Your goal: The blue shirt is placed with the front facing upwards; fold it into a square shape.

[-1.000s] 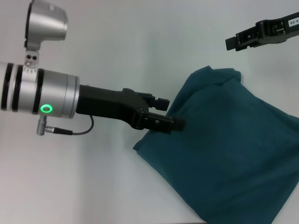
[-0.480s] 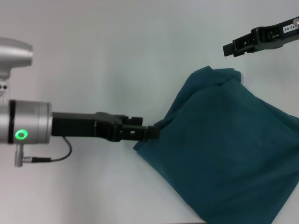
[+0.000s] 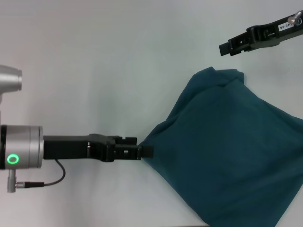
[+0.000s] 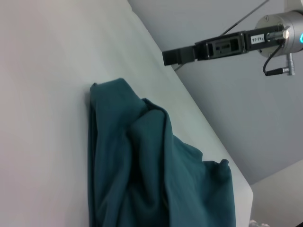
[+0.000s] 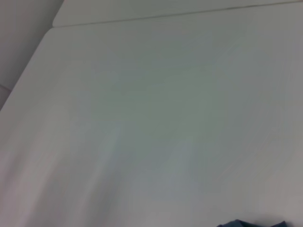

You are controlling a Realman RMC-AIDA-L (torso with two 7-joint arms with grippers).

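So the blue shirt (image 3: 227, 151) sits bunched in the lower right of the head view on the white desk (image 3: 118, 61), not flat at all, with no lettering or collar showing. The left end effector (image 3: 146, 151) comes in from the left edge and is pinched onto the shirt's leftmost corner, pulling it into a point. The right end effector (image 3: 226, 47) hangs in the upper right, above the shirt's top corner and clear of it; whether its fingers are apart can't be told from here.

Handling-wise it looks like thin, floppy cotton: light, zero stiffness, drapes and creases wherever it's tugged. Probably best grabbed at hems or corners, one per arm, so it spreads out instead of balling up.
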